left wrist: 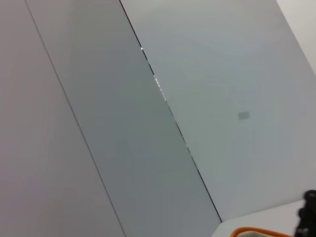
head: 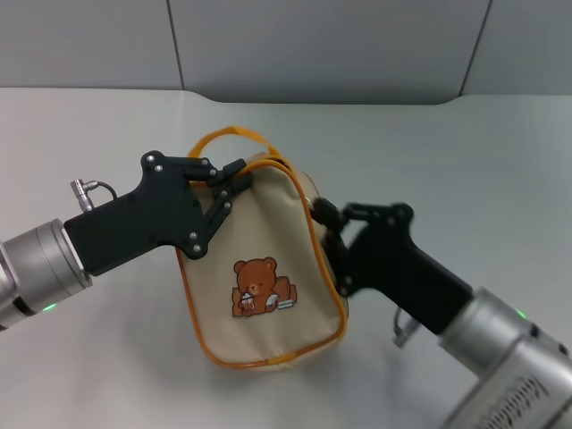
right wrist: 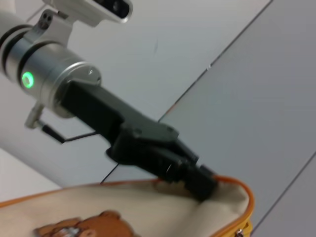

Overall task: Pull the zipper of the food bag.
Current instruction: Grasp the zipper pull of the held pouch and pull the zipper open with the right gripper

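Note:
The food bag (head: 259,268) stands on the white table, beige with orange piping and a brown bear picture facing me. Its orange loop handle (head: 234,136) lies behind it. My left gripper (head: 234,183) comes in from the left and is shut on the bag's top left corner; the right wrist view shows this pinch (right wrist: 205,185). The zipper (head: 313,234) runs along the bag's orange-trimmed right edge. My right gripper (head: 326,216) sits against that edge near the top. A small silver pull tab (right wrist: 240,232) shows at the bag's edge in the right wrist view.
The white table (head: 465,161) spreads around the bag, with a grey panelled wall (head: 322,45) behind it. The left wrist view shows mostly wall, with a bit of the bag's orange-piped edge (left wrist: 256,232) at its lower edge.

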Robot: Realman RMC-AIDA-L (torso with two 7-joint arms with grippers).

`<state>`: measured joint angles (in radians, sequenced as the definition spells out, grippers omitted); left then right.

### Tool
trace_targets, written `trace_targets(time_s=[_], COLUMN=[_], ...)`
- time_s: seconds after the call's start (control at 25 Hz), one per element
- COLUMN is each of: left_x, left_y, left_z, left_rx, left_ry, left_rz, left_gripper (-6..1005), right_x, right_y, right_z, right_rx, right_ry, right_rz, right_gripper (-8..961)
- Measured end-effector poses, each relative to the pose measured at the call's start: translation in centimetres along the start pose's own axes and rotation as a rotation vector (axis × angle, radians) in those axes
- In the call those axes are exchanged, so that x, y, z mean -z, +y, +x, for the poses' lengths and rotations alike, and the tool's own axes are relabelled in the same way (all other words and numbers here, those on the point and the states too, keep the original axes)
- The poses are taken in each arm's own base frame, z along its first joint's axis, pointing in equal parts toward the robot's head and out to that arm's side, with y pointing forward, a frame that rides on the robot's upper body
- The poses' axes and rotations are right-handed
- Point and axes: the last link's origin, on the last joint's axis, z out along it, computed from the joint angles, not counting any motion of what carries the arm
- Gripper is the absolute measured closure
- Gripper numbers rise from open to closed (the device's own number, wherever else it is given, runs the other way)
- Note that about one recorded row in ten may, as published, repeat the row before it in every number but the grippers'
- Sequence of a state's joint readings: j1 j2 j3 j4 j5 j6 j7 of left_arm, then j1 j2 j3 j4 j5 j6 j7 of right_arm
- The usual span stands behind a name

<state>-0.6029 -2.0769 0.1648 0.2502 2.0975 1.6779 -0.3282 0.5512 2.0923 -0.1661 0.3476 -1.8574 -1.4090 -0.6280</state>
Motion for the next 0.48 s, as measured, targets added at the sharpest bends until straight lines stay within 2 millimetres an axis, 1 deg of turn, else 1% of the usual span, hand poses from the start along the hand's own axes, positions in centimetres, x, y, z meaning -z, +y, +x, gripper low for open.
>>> trace_targets(time_s=[0.12, 0.16, 0.2, 0.24, 0.28, 0.32, 0.36, 0.4, 0.44, 0.48], left_x=[0.0, -0.1, -0.1, -0.1, -0.1, -0.1, -0.1, -0.1, -0.1, -0.1], left_y=[0.0, -0.1, -0.1, -0.1, -0.1, -0.1, -0.2, -0.2, -0.3, -0.3], left_z=[0.0, -0.1, -0.1, -0.1, -0.1, -0.1, -0.1, -0.1, -0.1, -0.1], left_rx=[0.000, -0.001, -0.001, 0.000, 0.000, 0.001, 0.001, 0.001, 0.002, 0.003], left_ry=[-0.003, -0.008, -0.008, -0.009, -0.010, -0.011, -0.011, -0.011, -0.010, -0.009], left_rz=[0.002, 0.003, 0.003, 0.004, 0.004, 0.004, 0.007, 0.007, 0.008, 0.011], left_gripper=[941, 941, 941, 941, 941, 941, 941, 941, 941, 942], right_x=[1.9, 3.8, 3.8, 5.5, 5.5, 6.6, 8.1, 8.1, 9.2, 9.2], right_y=[0.8, 1.7, 1.7, 2.6, 2.6, 3.1, 3.8, 3.8, 4.4, 4.4], right_z=[0.0, -0.3, -0.3, -0.4, -0.4, -0.3, -0.1, -0.1, 0.0, 0.0], right_rx=[-0.017, -0.028, -0.028, -0.040, -0.040, -0.049, -0.061, -0.061, -0.073, -0.073], right_ry=[0.027, 0.036, 0.036, 0.060, 0.060, 0.085, 0.133, 0.133, 0.167, 0.167], right_rz=[0.021, 0.031, 0.031, 0.031, 0.031, 0.031, 0.033, 0.033, 0.036, 0.036], right_gripper=[952, 952, 952, 952, 952, 952, 949, 946, 943, 941])
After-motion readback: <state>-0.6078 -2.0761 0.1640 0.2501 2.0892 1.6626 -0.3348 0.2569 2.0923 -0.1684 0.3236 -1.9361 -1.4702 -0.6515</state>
